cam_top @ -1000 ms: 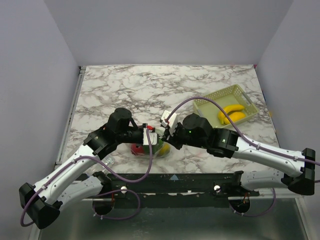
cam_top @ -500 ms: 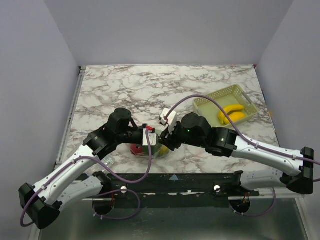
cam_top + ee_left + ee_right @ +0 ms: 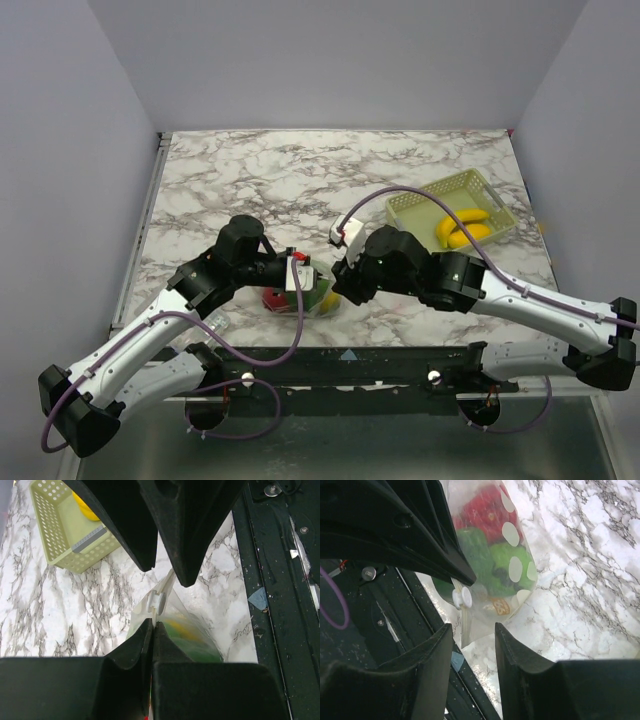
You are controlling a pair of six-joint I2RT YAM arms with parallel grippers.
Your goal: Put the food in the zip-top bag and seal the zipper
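Near the front edge of the marble table (image 3: 300,170), well apart from a pale green basket (image 3: 428,188) of bananas (image 3: 465,230) on the right, the zip-top bag (image 3: 480,595) holds red and green food (image 3: 487,512). The left gripper (image 3: 152,625) is clamped on the bag's top edge along the zipper (image 3: 157,600). The right gripper (image 3: 472,627) straddles that same edge, jaws apart and gripping nothing.

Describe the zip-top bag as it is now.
The bag is clear plastic printed with white dots, holding a red toy and green toys. It sits on the marble table near its front edge. The left hand is pinched shut on its zipper strip beside a white slider; the right hand is open, straddling a corner.
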